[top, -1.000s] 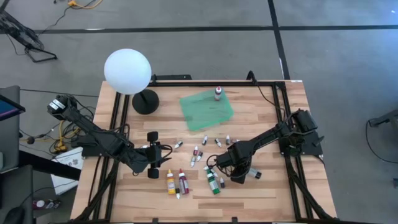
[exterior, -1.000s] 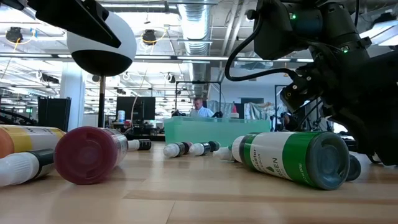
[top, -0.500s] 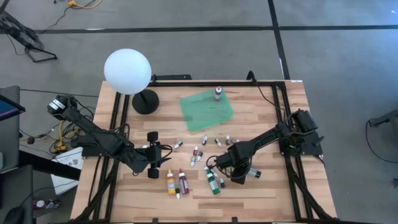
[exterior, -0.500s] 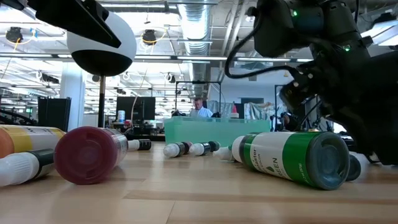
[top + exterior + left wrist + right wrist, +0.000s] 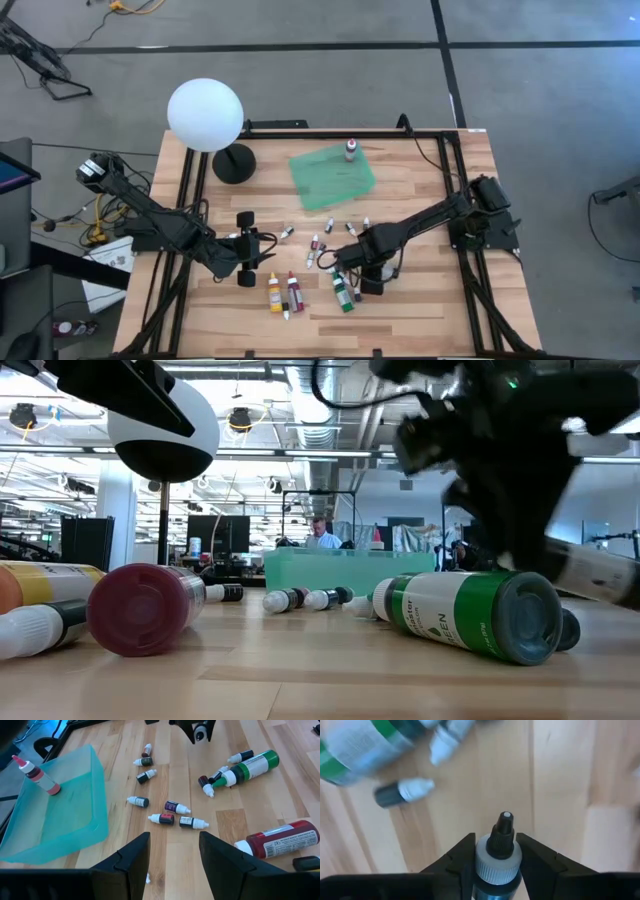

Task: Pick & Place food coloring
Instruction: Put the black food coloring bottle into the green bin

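Food coloring bottles lie on their sides on the wooden table: a green one, a red one, a yellow one and several small droppers. One bottle stands on the flat green tray at the far side. My right gripper hovers beside the green bottle, shut on a dark bottle with a white collar. My left gripper waits open at the left of the group, with nothing between its fingers. My right gripper pinches the dark bottle between its two fingers at the white collar, just below the dark nozzle, which sticks out past the fingertips. The fingers come from above. The bottle is lifted clear of the table and hangs tilted.
A lamp with a white globe stands on a black foot at the far left. Black rails run along the table's left, right and far edges. Bare wood lies at the near right.
My right gripper has risen and drifted a little toward the table's left, rolling at the wrist. The dark bottle, which lay on the table to the right of the green one, has come up with it and now hangs clear.
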